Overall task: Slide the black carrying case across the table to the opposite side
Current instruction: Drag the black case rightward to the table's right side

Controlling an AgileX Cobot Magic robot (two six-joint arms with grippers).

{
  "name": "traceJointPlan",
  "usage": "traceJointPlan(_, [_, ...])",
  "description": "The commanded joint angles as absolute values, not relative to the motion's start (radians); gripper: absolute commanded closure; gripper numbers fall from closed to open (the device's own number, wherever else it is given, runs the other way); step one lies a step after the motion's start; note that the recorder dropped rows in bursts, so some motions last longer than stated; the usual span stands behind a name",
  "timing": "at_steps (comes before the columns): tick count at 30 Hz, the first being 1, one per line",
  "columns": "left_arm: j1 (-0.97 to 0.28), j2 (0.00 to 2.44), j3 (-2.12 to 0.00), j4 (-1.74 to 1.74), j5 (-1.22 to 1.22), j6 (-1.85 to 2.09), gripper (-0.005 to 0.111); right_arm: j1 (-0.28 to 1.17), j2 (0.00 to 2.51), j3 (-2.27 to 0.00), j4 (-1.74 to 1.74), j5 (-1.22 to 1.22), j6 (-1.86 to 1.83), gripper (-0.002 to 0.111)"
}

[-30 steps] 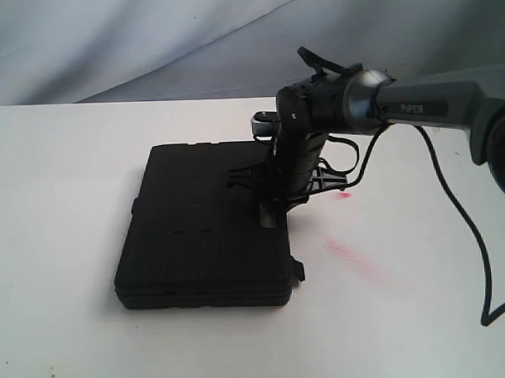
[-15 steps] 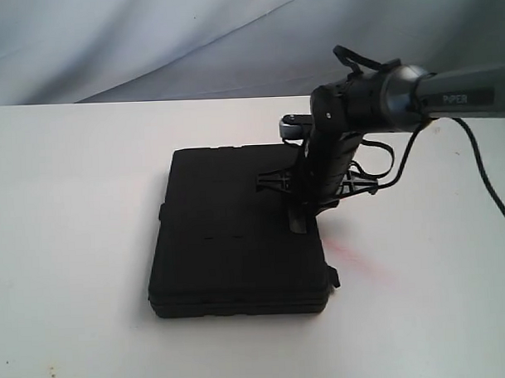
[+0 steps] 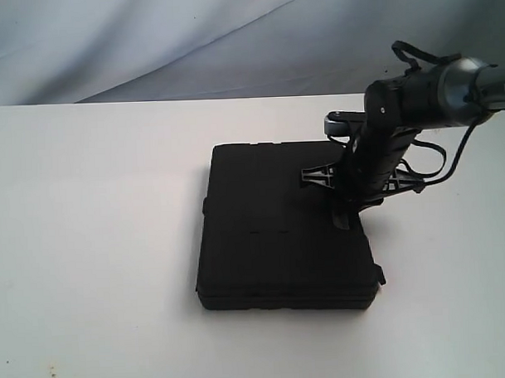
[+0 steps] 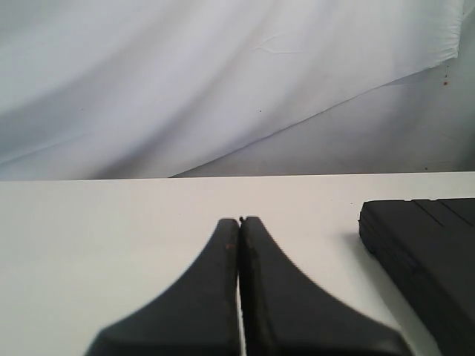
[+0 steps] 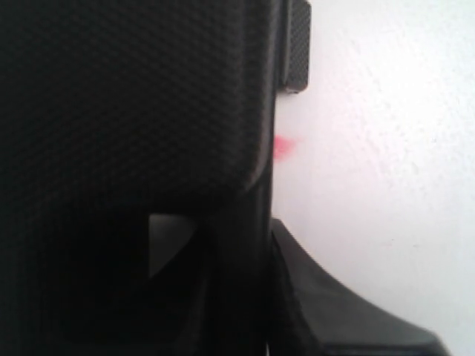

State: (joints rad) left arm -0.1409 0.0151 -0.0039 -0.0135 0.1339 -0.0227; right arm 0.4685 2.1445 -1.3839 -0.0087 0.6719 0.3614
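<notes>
Nearest, a latch (image 3: 380,276) juts from the black carrying case (image 3: 279,238), a flat matte slab on the table (image 3: 97,244); farther back the right gripper (image 3: 346,215) clamps its right edge; both have slid rightward; the left gripper (image 4: 240,220), off the case, is pressed together.

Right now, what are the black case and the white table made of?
The black case looks like hard molded plastic with a matte finish: the close right wrist view shows a fine dimpled grain and rounded edges. The table looks smooth and white, maybe laminate or painted board. No grain shows, so I cannot be sure.
</notes>
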Motion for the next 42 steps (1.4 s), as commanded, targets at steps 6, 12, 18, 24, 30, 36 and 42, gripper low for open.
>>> traceJointPlan(6, [-0.139, 0.007, 0.0, -0.013, 0.131, -0.025, 0.107, 0.382, 2.166, -1.36, -0.053, 0.701, 0.306, 0.108])
traceJointPlan(12, [-0.139, 0.007, 0.0, -0.013, 0.131, -0.025, 0.107, 0.334, 2.166, -1.36, -0.059, 0.705, 0.281, 0.108])
traceJointPlan(18, [-0.139, 0.007, 0.0, -0.013, 0.131, -0.025, 0.107, 0.299, 2.166, -1.36, -0.063, 0.711, 0.257, 0.108])
traceJointPlan(24, [-0.139, 0.007, 0.0, -0.013, 0.131, -0.025, 0.107, 0.289, 2.166, -1.36, -0.17, 0.724, 0.257, 0.108])
traceJointPlan(30, [-0.139, 0.007, 0.0, -0.013, 0.131, -0.025, 0.107, 0.289, 2.166, -1.36, -0.207, 0.719, 0.257, 0.108])
traceJointPlan(36, [-0.139, 0.007, 0.0, -0.013, 0.131, -0.025, 0.107, 0.285, 2.166, -1.36, -0.269, 0.719, 0.257, 0.108])
traceJointPlan(42, [-0.139, 0.007, 0.0, -0.013, 0.131, -0.025, 0.107, 0.237, 2.166, -1.36, -0.266, 0.719, 0.249, 0.108])
